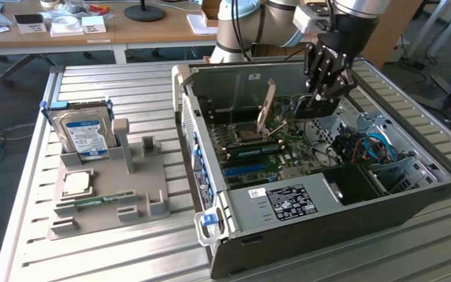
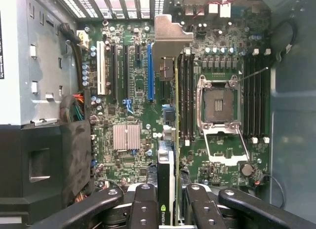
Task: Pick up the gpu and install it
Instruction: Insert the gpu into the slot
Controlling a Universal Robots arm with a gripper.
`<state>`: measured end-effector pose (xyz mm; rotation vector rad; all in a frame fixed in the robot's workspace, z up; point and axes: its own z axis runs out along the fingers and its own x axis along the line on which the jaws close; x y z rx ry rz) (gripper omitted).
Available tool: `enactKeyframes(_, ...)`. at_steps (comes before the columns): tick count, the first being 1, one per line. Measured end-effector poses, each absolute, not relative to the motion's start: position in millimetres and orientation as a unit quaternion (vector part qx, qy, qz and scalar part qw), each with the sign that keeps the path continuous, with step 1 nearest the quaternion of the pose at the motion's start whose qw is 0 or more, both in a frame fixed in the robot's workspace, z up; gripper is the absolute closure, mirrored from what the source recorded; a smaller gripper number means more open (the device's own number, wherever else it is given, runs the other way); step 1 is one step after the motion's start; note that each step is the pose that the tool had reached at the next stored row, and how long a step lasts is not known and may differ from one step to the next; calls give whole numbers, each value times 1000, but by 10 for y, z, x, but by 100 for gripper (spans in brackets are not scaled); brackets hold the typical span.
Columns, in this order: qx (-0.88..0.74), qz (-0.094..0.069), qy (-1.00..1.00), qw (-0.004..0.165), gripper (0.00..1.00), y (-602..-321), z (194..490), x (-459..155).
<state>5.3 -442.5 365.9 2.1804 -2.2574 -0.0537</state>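
**Step in hand: carrying the card to its slot**

The black multi-fingered gripper [image 1: 323, 88] is inside the open dark-grey steel computer case [image 1: 382, 205]. It is clenched on the gpu [image 2: 170, 174], a thin black expansion card with a silver metal end bracket [image 2: 170, 39]. In the wrist view the fingers [image 2: 143, 209] flank the card on both faces, at the end opposite the bracket.

**Position of the card.** The gpu is seen edge-on over the green motherboard [image 2: 128, 160]. It runs parallel to the long blue expansion slot [image 2: 150, 73] and appears between that slot and the black memory slots [image 2: 186, 91]. Whether its lower edge touches the board cannot be told. It appears raised, not seated.

**Doing this step well (judgement).**
- Align the card's connector edge directly over the intended slot, with no skew along the slot's length.
- Set the card vertical; any tilt risks jamming one end.
- Point the bracket at the rear opening of the case.
- Avoid the silver processor socket [image 2: 217, 105] and its raised lever.
- Apply force straight down and evenly.

Outside the case, a blue-labelled silver hard drive [image 1: 84, 132] stands in the grey fixture tray [image 1: 143, 176].
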Motion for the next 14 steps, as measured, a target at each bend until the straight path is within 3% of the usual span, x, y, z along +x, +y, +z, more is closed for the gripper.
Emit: enactKeyframes(14, 695, -17, -719, 1, 74, -4430, 3530, -6)
